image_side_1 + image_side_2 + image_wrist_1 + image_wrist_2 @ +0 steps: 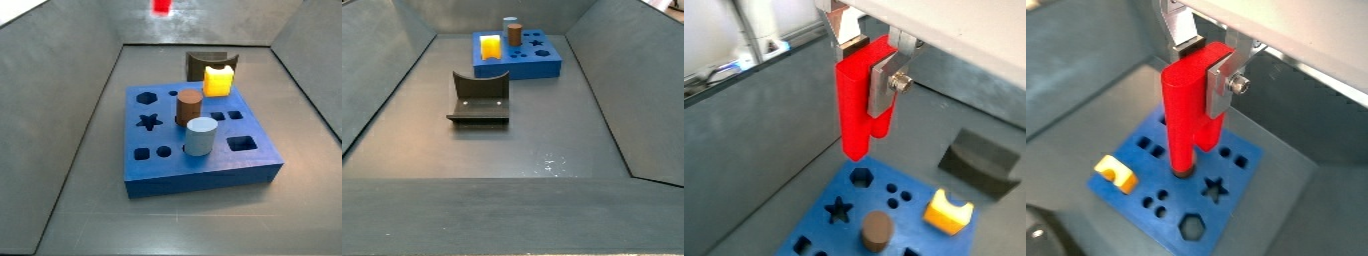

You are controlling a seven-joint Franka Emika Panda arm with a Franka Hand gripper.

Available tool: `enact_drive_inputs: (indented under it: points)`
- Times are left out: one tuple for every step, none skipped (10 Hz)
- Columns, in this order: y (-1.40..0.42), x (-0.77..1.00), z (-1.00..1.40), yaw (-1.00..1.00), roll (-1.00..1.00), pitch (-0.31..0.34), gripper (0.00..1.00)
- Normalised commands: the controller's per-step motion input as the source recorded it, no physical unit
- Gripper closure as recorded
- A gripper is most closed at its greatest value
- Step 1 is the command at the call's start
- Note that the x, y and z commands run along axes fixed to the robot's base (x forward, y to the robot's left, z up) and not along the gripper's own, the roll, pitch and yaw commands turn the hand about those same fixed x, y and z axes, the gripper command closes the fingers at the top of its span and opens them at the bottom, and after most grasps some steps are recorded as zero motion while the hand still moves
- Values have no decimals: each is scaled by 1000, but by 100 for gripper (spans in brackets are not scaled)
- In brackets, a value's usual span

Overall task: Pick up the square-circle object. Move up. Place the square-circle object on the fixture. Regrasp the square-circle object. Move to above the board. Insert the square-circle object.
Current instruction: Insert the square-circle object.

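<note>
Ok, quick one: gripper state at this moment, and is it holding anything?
Gripper: closed on the square-circle object, held upright high above the board in both wrist views.

Gripper (867, 62) above the board: fingers (879, 85) are brushed silver metal w/ a screw head, dull sheen. Red object (1189, 110) held betw. them: smooth plastic, slight gloss. Board (201, 170): matt blue plastic, clean-cut holes. Yellow block (219, 78) looks glossy, plastic. Brown cylinder (190, 105) matt. Grey cylinder (201, 136) smooth, pale satin. Fixture (480, 98): matt black. Floor (502, 150): dark grey, faint sheen w/ small glints.
</note>
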Motion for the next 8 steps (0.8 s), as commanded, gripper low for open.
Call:
enact_drive_inputs:
  points:
    - [0, 0, -626, -1000, 0, -17, 100]
    - [0, 0, -640, -1000, 0, -29, 100]
    - [0, 0, -634, -1000, 0, -29, 100]
    - [-9, -49, -666, -1000, -30, -56, 100]
    - [-663, -20, -446, -383, -96, -164, 100]
    - [-109, 0, -17, 20, -51, 0, 100]
    - [-646, -189, -597, -494, -13, -67, 100]
    - [-297, -31, -497, -874, 0, -149, 100]
